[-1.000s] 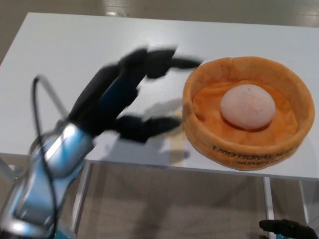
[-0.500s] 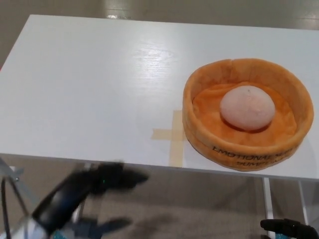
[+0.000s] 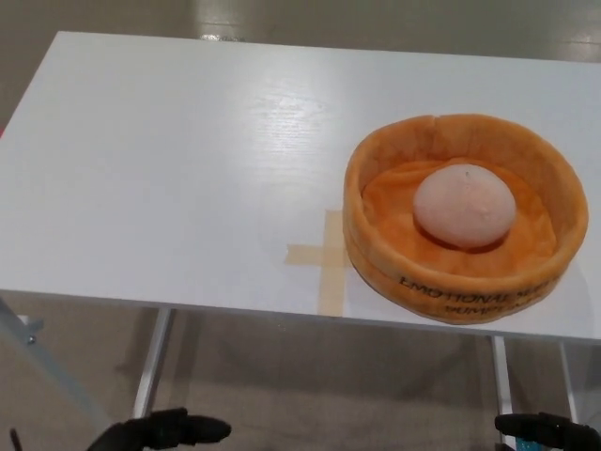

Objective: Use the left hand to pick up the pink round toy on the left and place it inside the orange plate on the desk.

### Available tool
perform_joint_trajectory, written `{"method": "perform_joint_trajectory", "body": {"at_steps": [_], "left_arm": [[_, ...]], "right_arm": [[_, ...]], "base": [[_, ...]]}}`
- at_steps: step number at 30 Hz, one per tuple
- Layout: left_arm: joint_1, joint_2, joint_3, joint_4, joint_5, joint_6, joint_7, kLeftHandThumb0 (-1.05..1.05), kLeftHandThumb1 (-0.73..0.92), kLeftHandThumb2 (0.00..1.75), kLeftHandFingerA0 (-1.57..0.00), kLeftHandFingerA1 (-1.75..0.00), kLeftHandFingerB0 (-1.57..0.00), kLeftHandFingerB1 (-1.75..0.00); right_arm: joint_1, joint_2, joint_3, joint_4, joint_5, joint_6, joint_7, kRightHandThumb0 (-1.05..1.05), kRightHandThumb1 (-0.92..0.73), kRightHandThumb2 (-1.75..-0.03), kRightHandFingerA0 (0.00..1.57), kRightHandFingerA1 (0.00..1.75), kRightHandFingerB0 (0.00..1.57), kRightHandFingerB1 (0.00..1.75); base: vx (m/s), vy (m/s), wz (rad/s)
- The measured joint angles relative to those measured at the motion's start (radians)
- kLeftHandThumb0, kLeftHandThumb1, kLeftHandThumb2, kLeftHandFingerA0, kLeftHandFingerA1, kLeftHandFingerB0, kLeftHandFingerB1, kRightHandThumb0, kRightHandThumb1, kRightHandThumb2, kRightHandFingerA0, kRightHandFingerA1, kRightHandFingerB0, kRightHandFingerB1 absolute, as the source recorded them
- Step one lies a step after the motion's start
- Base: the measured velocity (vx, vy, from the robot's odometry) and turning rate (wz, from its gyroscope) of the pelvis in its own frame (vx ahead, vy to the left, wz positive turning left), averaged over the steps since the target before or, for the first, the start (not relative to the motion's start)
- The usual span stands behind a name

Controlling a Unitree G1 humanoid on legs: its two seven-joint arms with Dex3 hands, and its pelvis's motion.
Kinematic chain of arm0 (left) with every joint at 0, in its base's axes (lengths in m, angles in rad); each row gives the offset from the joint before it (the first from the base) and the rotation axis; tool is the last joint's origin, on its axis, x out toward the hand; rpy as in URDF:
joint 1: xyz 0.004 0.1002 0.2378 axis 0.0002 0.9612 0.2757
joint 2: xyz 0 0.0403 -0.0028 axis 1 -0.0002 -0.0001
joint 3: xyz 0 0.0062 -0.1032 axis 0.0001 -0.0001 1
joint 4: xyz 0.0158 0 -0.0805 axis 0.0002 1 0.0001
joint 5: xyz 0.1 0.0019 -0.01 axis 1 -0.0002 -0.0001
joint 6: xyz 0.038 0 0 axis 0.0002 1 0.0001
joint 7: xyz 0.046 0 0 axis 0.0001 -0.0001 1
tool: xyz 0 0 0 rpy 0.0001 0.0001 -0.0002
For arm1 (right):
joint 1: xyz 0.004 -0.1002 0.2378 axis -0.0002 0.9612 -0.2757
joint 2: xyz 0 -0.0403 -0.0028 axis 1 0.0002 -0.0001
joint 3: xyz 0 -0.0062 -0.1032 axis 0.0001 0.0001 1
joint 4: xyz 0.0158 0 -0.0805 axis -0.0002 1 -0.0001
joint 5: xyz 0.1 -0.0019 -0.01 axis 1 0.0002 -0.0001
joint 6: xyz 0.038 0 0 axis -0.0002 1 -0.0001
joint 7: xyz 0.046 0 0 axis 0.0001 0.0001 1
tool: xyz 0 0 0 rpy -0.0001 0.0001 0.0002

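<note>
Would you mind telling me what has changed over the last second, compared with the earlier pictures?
The left hand has drawn back from above the desk, beside the orange plate, down below the desk's front edge; only its dark top shows at the bottom of the picture. It carries nothing. The pink round toy stayed inside the plate, the plate has not moved, and the right hand remains low at the bottom right.

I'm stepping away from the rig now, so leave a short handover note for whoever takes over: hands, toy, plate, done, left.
Left hand: low at the picture's bottom edge, below the desk, holding nothing; fingers too cut off to judge.
Right hand: low at the bottom right, mostly out of frame.
Pink round toy: lying inside the orange plate on the white desk, beside a tape cross.
Done: toy placed.
Left: nothing visible.
</note>
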Motion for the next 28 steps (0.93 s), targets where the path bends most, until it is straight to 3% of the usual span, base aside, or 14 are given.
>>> {"method": "perform_joint_trajectory", "body": {"at_steps": [5,6,7,9,17,18,28], "left_arm": [[-0.073,-0.035,0.01,0.192,0.011,-0.003,0.09,-0.33,0.48,0.55,-0.67,-0.46,-0.57,-0.4],[-0.081,-0.039,0.012,0.215,0.012,-0.003,0.102,-0.42,0.52,0.56,-0.58,-0.45,-0.55,-0.39],[-0.096,-0.045,0.017,0.254,0.015,-0.003,0.125,-0.42,0.52,0.56,-0.58,-0.45,-0.55,-0.39],[-0.111,-0.051,0.023,0.294,0.019,-0.004,0.149,-0.64,0.54,0.64,-0.58,-0.46,-0.52,-0.41],[-0.19,-0.061,0.076,0.504,0.032,-0.006,0.3,-0.73,0.61,0.69,-0.6,-0.47,-0.54,-0.43],[-0.192,-0.061,0.076,0.509,0.033,-0.007,0.306,-0.7,0.73,0.63,-0.61,-0.43,-0.57,-0.4],[-0.2,-0.061,0.077,0.568,0.064,-0.037,0.404,-0.72,0.76,0.64,-0.64,-0.45,-0.58,-0.41]], "right_arm": [[0.002,0.0,0.001,0.0,0.0,0.0,0.0,-0.27,-0.54,-0.55,0.78,0.6,0.77,0.53],[0.003,0.0,0.001,0.0,0.0,0.0,0.0,-0.28,-0.54,-0.56,0.78,0.61,0.78,0.53],[0.003,0.0,0.001,0.0,0.0,0.0,0.0,-0.28,-0.54,-0.56,0.78,0.61,0.78,0.53],[0.003,0.0,0.001,0.0,0.0,0.0,0.0,-0.28,-0.55,-0.56,0.77,0.6,0.77,0.52],[0.006,0.0,0.003,0.0,0.0,0.0,0.0,-0.28,-0.56,-0.56,0.77,0.63,0.76,0.53],[0.007,0.0,0.004,0.0,0.0,0.0,0.0,-0.28,-0.56,-0.56,0.77,0.62,0.76,0.52],[0.021,0.0,0.017,0.001,-0.001,0.0,0.001,-0.28,-0.55,-0.56,0.79,0.62,0.77,0.53]], "base": [[0.0,0.0,0.0],[0.0,0.0,0.0],[0.0,0.0,0.0],[0.0,0.0,0.0],[0.0,0.0,0.0],[0.0,0.0,0.0],[0.0,0.0,0.0]]}}
